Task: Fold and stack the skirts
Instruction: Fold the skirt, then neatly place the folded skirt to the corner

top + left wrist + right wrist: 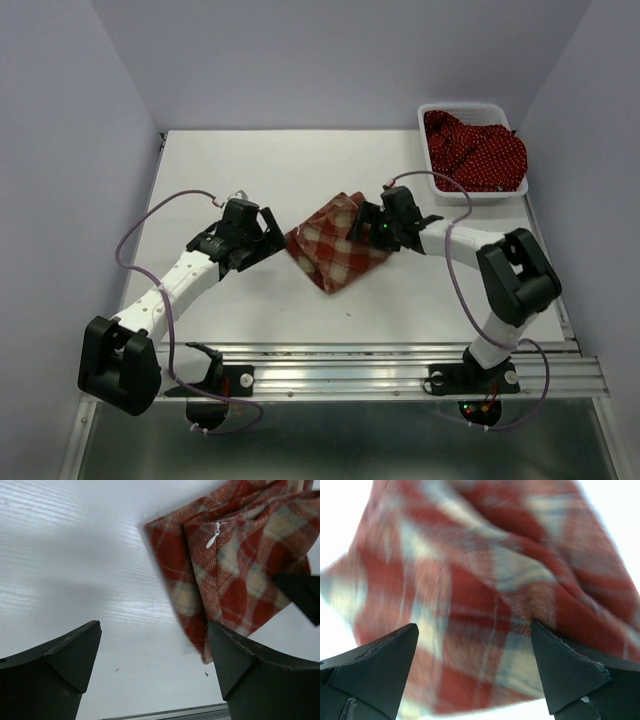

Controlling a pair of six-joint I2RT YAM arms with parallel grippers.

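One checked skirt (335,245) lies on the counter (200,180) between two hands. Left hand (154,632) spread, empty. Right hand (474,627) spread at the skirt's edge. One basket (470,106) holds dotted skirts (475,150), number unclear.

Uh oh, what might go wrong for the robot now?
The right gripper hangs open just over the checked skirt. Closing there may bunch its layers and spoil the fold.
The left gripper is open beside the skirt's edge, so a nudge may drag it.
The dotted skirts lie crumpled together in the basket. Pulling one may drag out the other.
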